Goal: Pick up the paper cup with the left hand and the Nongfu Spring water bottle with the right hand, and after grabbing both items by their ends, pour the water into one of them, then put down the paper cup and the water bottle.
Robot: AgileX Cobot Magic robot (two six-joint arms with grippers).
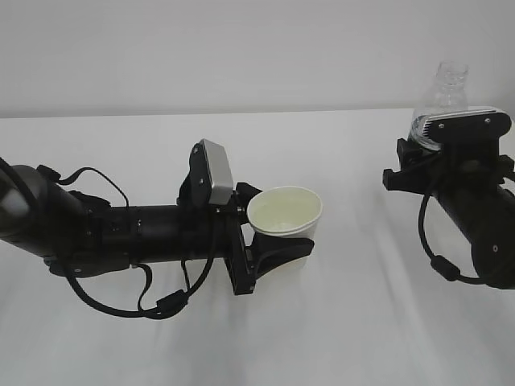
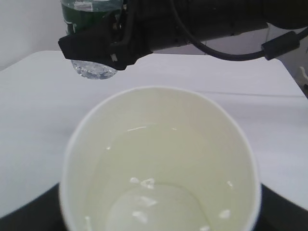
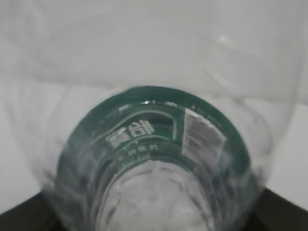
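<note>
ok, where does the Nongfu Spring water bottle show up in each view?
Exterior view: Nongfu Spring water bottle at top right, upright in the right hand.
Left wrist view: top left, its green label and clear base behind the black hand, beyond the paper cup.
Right wrist view: fills the frame, green label band at centre.
Shared landmark: the white table.

Paper cup (image 1: 285, 215) left in the left tool (image 1: 269, 233) — bottle (image 1: 442, 100) far right, upright — well apart.
</note>
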